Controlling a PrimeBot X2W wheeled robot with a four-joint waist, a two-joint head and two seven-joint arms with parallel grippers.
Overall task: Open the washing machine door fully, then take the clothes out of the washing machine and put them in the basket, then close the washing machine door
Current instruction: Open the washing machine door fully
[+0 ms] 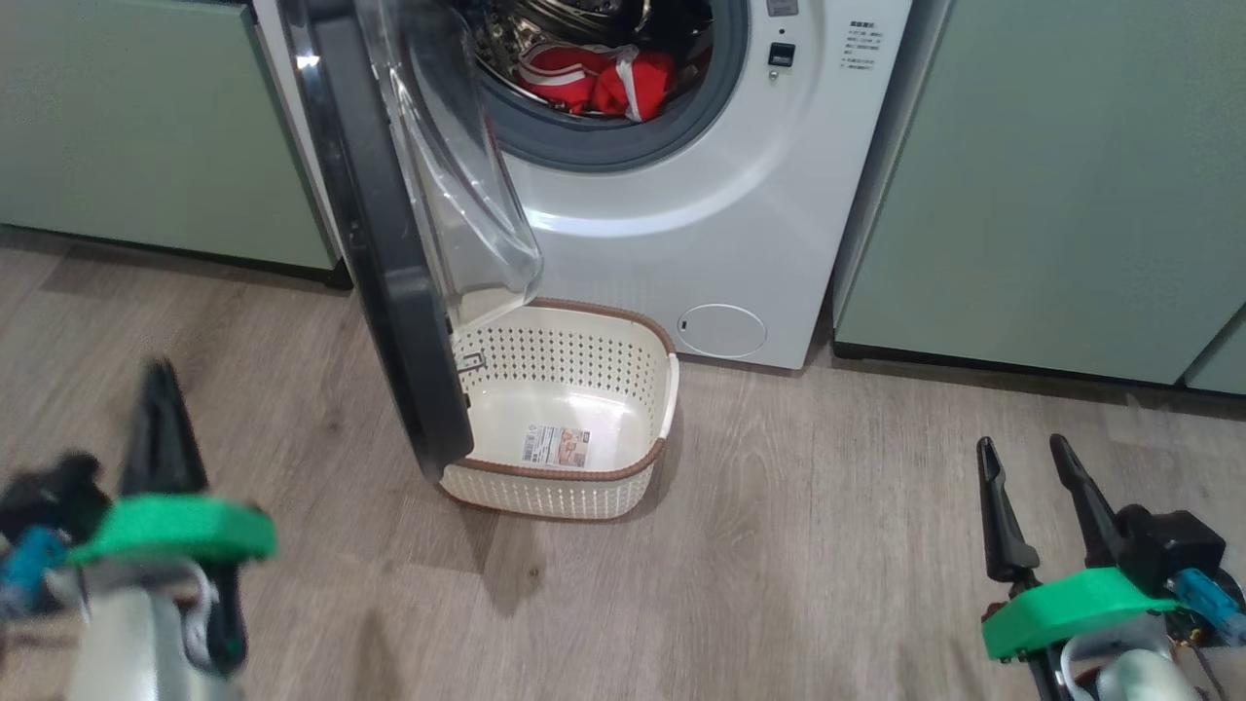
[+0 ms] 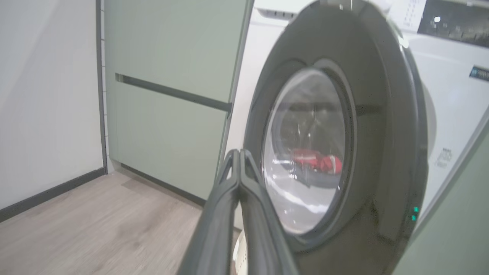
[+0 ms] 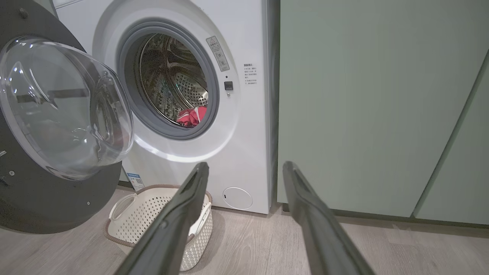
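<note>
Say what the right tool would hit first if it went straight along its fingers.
Probably the white front of the washing machine, beside the drum opening. The right tool stands open and aims there, though depth is hard to judge.

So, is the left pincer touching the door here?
Apart. The head view shows a stretch of floor between the shut left pincer and the door; the pincer sits well off to the door's left.

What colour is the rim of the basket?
Brown, with a woven look, on the cream basket; the head view shows it best.
</note>
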